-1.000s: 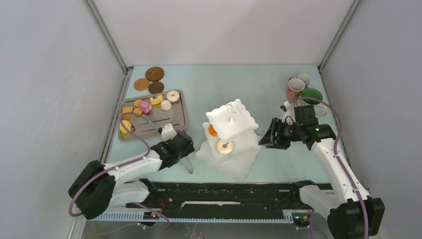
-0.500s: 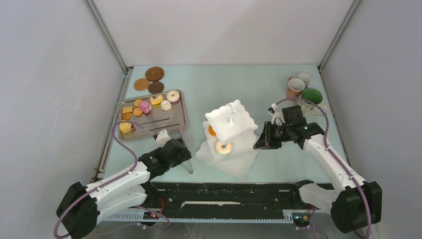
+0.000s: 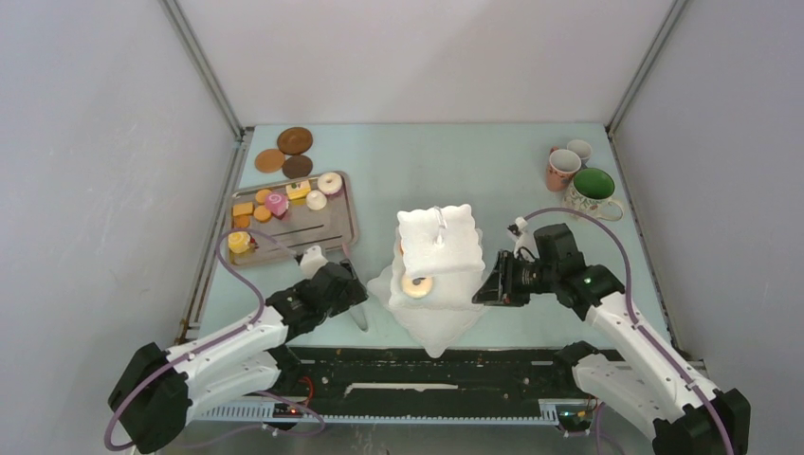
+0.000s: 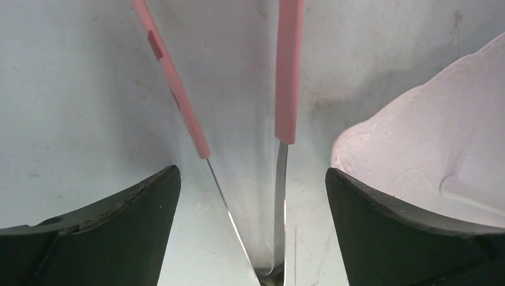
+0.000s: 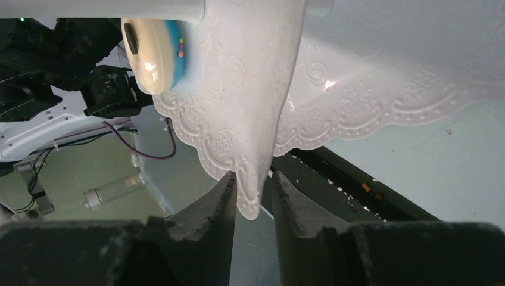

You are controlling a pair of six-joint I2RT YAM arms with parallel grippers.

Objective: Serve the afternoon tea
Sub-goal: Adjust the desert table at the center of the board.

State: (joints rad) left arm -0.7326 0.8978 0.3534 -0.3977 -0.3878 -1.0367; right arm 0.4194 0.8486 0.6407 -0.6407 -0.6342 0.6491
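The white three-tier stand (image 3: pixel 436 239) stands mid-table with a donut (image 3: pixel 415 283) on its middle tier. My right gripper (image 3: pixel 481 289) is at the stand's right side. In the right wrist view its narrow jaws (image 5: pixel 253 177) stand slightly open around a downturned corner of a wavy tier (image 5: pixel 250 119), with the donut (image 5: pixel 152 53) above left. My left gripper (image 3: pixel 356 300) stands open low over the table left of the stand. In its wrist view the fingers (image 4: pixel 253 202) straddle the pink tongs (image 4: pixel 287 77) without touching them. Three mugs, pink (image 3: pixel 561 169), pale (image 3: pixel 579 150) and green-inside (image 3: pixel 593 187), stand far right.
A grey metal tray (image 3: pixel 337 232) at the left holds several small cakes, biscuits and a donut (image 3: pixel 330 182). Three brown coasters (image 3: pixel 295 140) lie behind it. The stand's lowest tier (image 3: pixel 438 327) reaches close to the table's near edge and the black rail.
The stand has turned and shifted slightly toward the near edge, and my right gripper has moved with it. My left arm pulled back from the tray a second ago and its jaws widened.
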